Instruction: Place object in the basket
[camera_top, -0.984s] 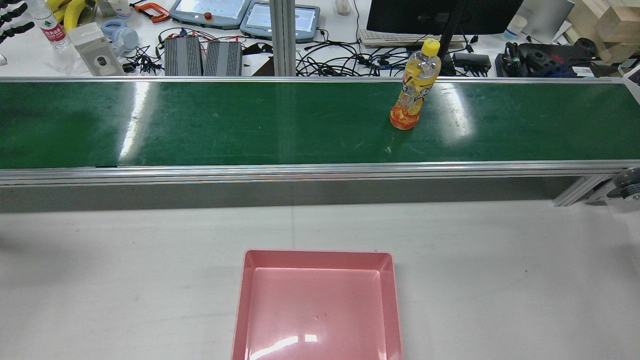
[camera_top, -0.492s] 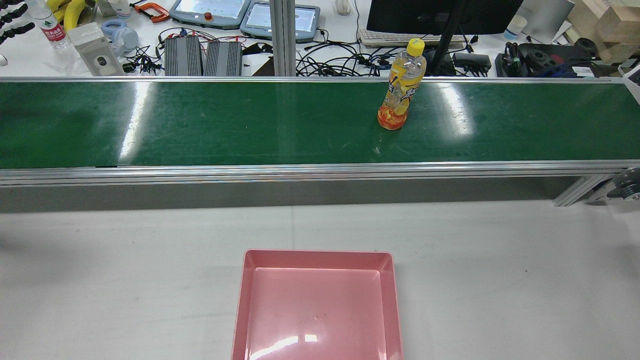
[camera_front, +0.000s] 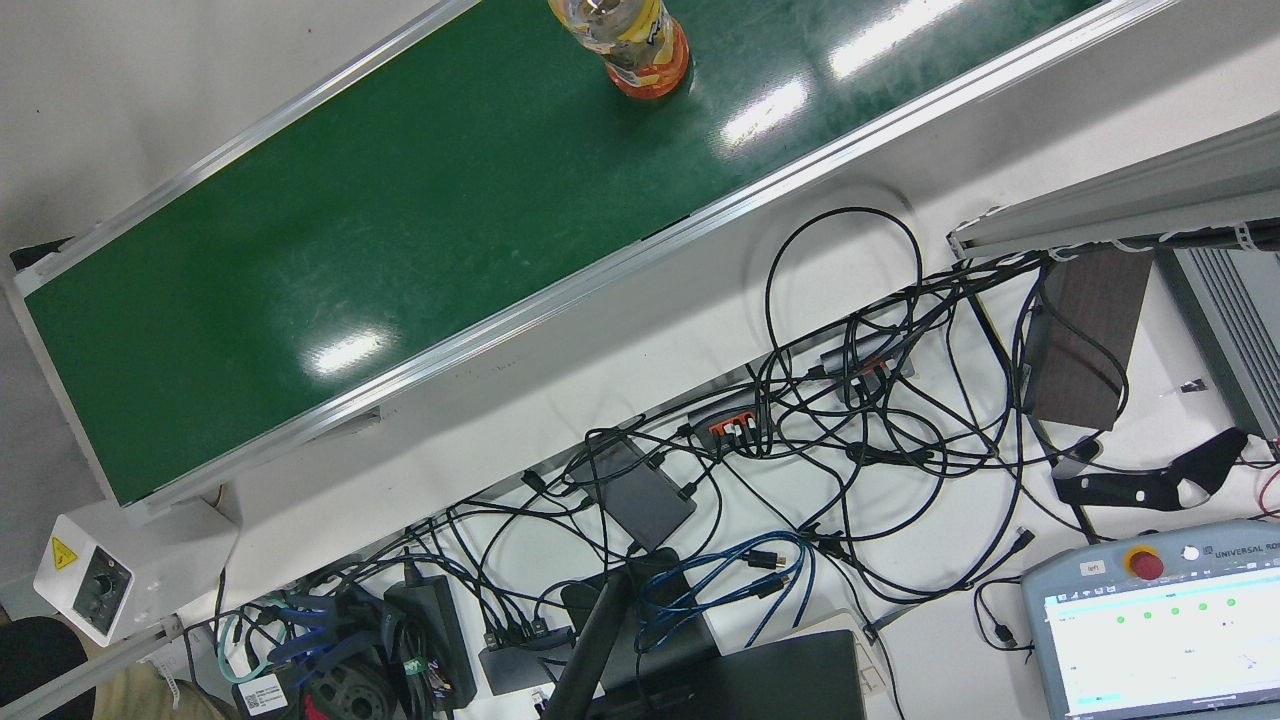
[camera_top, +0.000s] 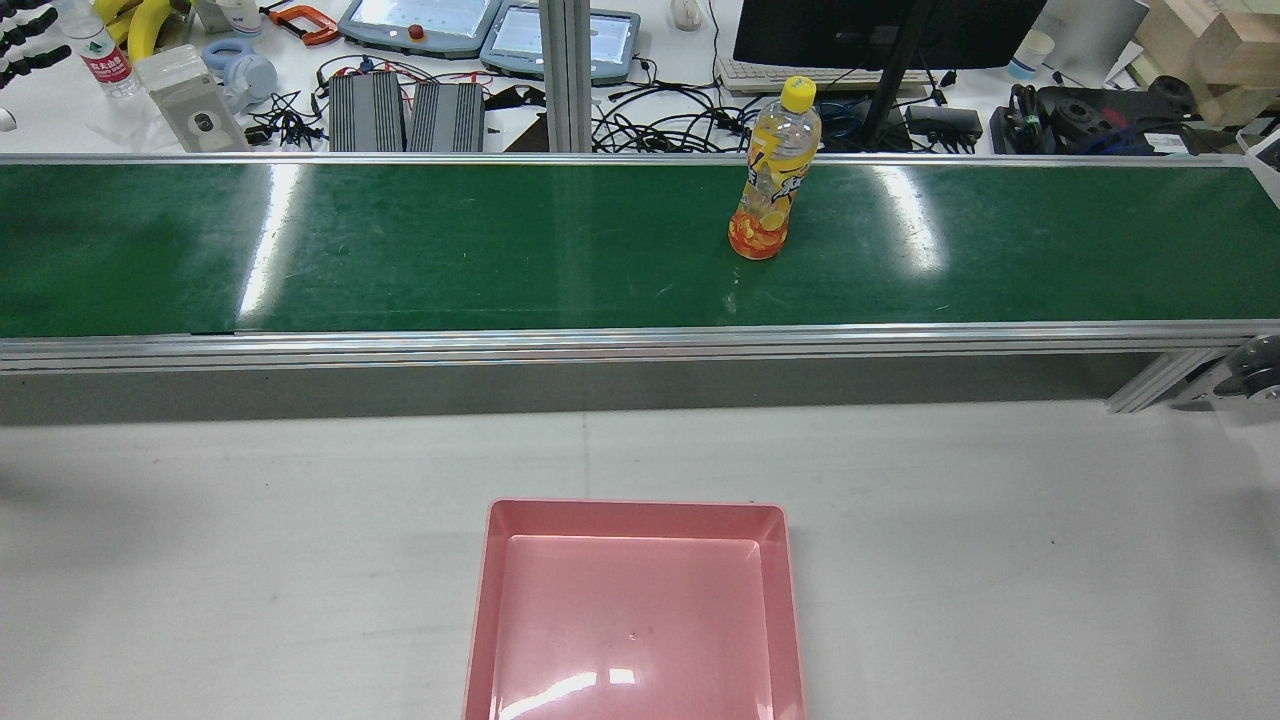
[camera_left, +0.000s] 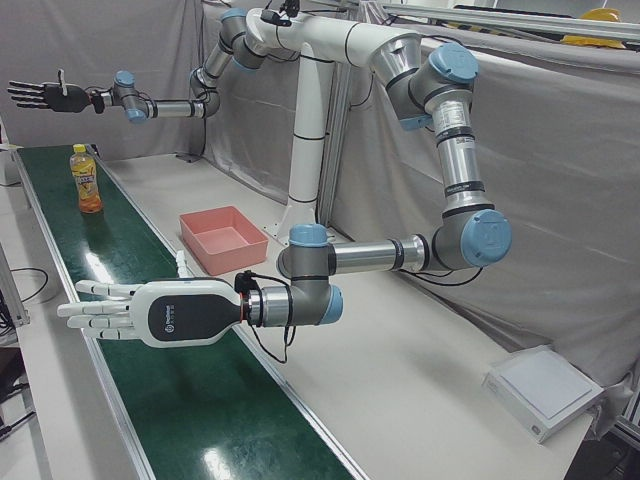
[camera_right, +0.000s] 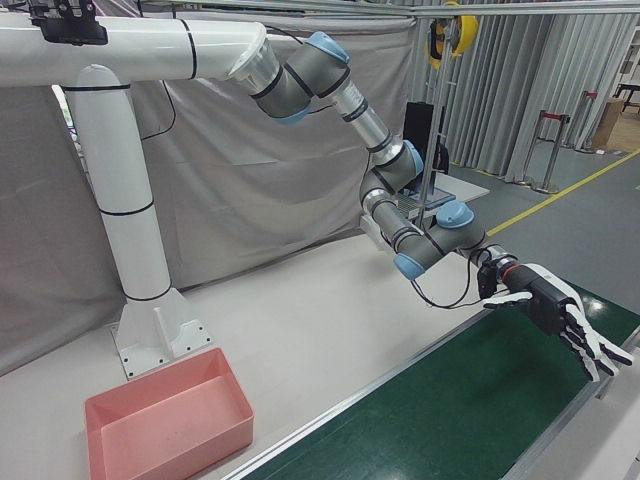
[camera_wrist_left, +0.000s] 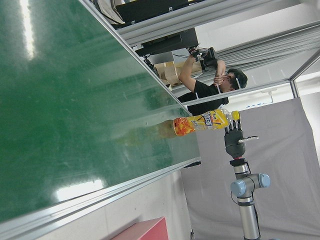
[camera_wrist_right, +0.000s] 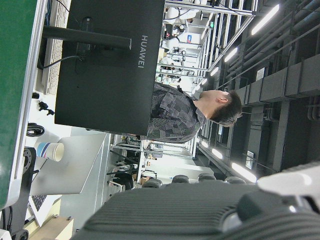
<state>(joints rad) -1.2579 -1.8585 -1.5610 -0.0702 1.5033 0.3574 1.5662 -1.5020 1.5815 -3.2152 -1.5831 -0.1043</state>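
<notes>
While bottle (camera_front: 630, 40) top cut off, hands' (camera_left: 105, 310) fingers spread.

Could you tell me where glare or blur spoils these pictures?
Rear view: bright streaks of glare cross the green conveyor belt and the pink basket floor shines; the drink bottle stays sharp. Front view: white glare patches on the belt. Right hand view: the foreground is a dark, unfocused blur.
</notes>
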